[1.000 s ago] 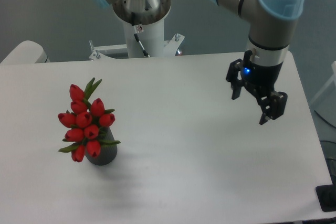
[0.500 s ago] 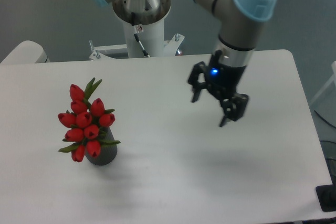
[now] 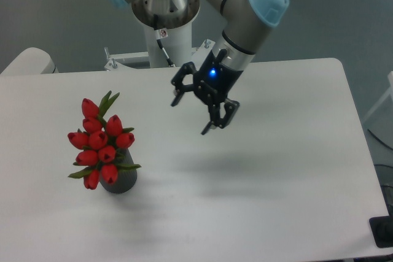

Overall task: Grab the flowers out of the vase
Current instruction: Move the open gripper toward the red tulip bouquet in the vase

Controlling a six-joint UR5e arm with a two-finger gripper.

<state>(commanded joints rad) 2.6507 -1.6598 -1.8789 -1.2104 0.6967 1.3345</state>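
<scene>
The flowers [image 3: 100, 143], a tight bunch of red tulip buds with green leaves, stand in the dark grey vase [image 3: 121, 181] at the left front of the white table. The bunch leans left and hides most of the vase's rim. My gripper [image 3: 190, 116] hangs above the table's middle, up and to the right of the flowers and well apart from them. Its black fingers [image 3: 212, 127] are spread wide, open, with nothing between them.
The arm's white pedestal [image 3: 164, 35] stands at the table's back edge, behind the gripper. A pale rounded object [image 3: 27, 61] sits off the back left corner. The table's right edge [image 3: 359, 127] runs close to a dark item at the lower right.
The gripper has swept leftward across the table from the right side to the middle, turning as it went. It stays open. Flowers and vase have not moved.
</scene>
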